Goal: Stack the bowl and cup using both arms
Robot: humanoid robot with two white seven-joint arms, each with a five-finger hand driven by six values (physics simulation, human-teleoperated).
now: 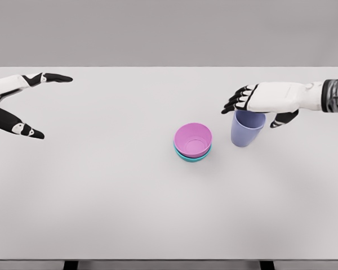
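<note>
White table (101, 197) under a grey wall, with two nested bowls and a cup near the middle.

At the centre a pink bowl (193, 139) sits inside a teal bowl (191, 158), of which only the lower rim shows beneath it. Just to their right, apart from them, stands a lavender cup (247, 130), upright and mouth up. Over the cup's rim lies the right hand (265, 101), reaching in from the right edge, palm down, black-tipped fingers (236, 101) stretched leftward past the cup and the thumb down at its right side; whether it truly grips the cup cannot be told. Far off at the left edge is the left hand (17, 107), fingers spread wide and holding nothing, well apart from the bowls.
</note>
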